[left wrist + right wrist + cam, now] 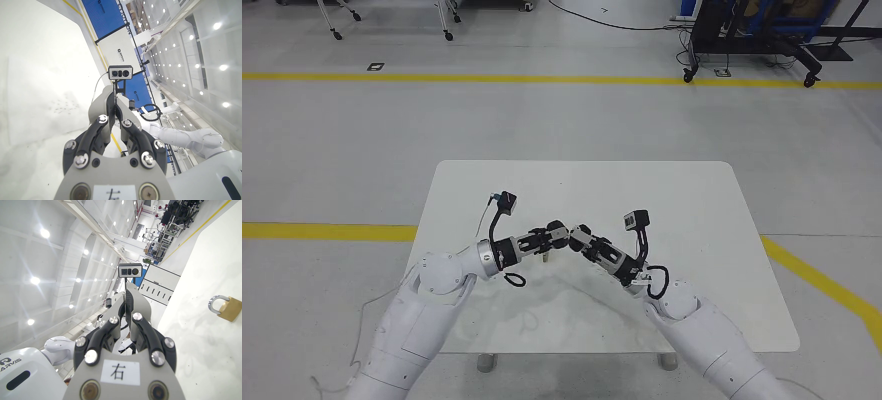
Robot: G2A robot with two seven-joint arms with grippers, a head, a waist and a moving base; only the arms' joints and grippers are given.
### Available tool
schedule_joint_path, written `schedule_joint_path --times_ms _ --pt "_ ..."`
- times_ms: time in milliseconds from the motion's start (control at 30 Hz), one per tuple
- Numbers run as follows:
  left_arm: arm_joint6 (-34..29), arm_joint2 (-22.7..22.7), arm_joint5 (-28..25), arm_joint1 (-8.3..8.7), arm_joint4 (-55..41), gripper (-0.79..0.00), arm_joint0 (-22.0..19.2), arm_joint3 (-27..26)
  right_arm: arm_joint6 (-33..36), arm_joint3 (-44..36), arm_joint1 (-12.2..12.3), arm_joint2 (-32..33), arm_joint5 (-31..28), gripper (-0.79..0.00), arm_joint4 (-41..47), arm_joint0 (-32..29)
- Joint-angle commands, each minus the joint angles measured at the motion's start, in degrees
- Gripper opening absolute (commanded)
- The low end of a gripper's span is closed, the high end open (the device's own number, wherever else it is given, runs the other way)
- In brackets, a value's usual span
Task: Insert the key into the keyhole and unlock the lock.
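A brass padlock [229, 310] with a silver shackle [214, 303] stands upright on the white table [198, 344], off to one side of my right gripper. The right gripper [125, 300] is held above the table with its ribbed pads pressed together. Whether anything thin sits between them I cannot tell. My left gripper [114, 103] is also shut, with nothing visible in it. In the top view the left gripper [560, 234] and right gripper [576, 238] meet tip to tip over the middle of the table [692, 200]. I see no key.
Each wrist view shows the other arm's wrist camera [120, 72] [130, 270] just beyond the fingertips. A black cable loop [514, 279] hangs from the left forearm. Yellow floor lines [322, 231] run beside the table.
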Motion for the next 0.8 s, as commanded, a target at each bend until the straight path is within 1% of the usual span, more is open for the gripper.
schedule_joint_path --times_ms 0,33,200,333,633,667,733,767 --pt "0.50 0.01 0.06 0.02 0.20 -0.785 0.03 -0.03 0.07 -0.01 -0.06 0.16 0.06 -0.219 -0.20 -0.05" --pt "0.62 0.04 0.05 0.03 0.36 -0.785 0.03 -0.04 -0.02 -0.05 -0.09 0.29 0.12 0.000 -0.30 -0.07" --pt "2.24 -0.40 -0.69 0.13 0.96 -0.785 0.18 -0.23 -0.77 0.03 -0.14 1.53 0.41 0.000 0.11 -0.29" --pt "5.45 -0.97 -2.12 0.21 3.33 -0.785 0.55 -0.66 -0.77 0.03 -0.14 1.53 0.41 0.000 0.11 -0.29" --pt "5.45 -0.97 -2.12 0.21 3.33 -0.785 0.55 -0.66 -0.77 0.03 -0.14 1.53 0.41 0.000 0.11 -0.29" --pt "6.30 -1.05 -2.04 0.18 3.08 -0.785 0.81 -0.94 -0.87 0.00 -0.15 1.51 0.59 0.000 -0.03 -0.37" --pt "7.19 -1.32 -1.49 0.29 4.34 -0.785 1.24 -1.33 0.03 -0.02 -0.04 1.39 0.17 0.000 -4.83 0.08" --pt "6.71 -1.30 -1.00 0.35 4.48 -0.785 1.35 -1.59 -0.15 0.86 0.18 2.02 -0.57 0.000 -10.06 0.94"
